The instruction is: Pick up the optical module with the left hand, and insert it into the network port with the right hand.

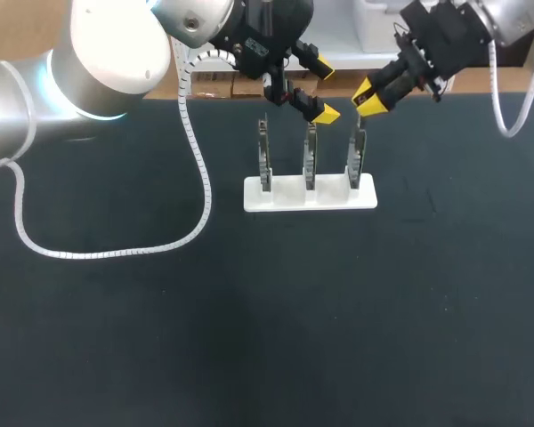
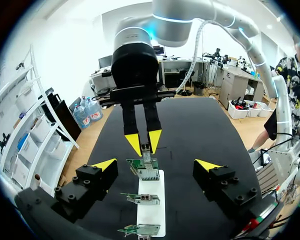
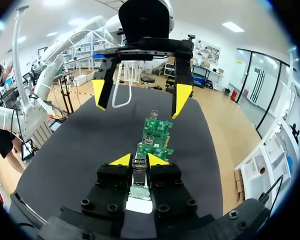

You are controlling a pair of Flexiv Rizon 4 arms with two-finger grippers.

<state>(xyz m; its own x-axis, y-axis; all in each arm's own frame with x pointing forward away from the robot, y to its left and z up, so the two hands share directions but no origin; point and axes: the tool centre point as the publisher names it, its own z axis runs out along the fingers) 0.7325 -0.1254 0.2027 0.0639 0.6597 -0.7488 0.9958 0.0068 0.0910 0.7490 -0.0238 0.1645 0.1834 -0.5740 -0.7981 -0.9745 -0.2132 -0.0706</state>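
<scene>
1. Right gripper (image 3: 138, 160): yellow tips pinched close on the optical module (image 3: 138, 171), one finger on each side; the module is gripped firmly between them.
2. The module sits just above the top edge of the end circuit board (image 1: 359, 156), the one on the right arm's side of the row; that board carries the metal network port (image 2: 149, 174); cannot tell whether module and port touch.
3. Left gripper (image 2: 155, 164): fingers spread wide, holding nothing; it hangs above the row near the middle board (image 1: 311, 158), facing the right gripper, near it but apart.
4. Three green boards in all, upright and side by side in a white holder (image 1: 285, 196); the third board (image 1: 264, 158) stands on the left arm's side.
5. Holder lies on the dark table (image 1: 249, 311), toward its far edge; the left arm's white cable (image 1: 116, 252) loops over the table on that arm's side.
</scene>
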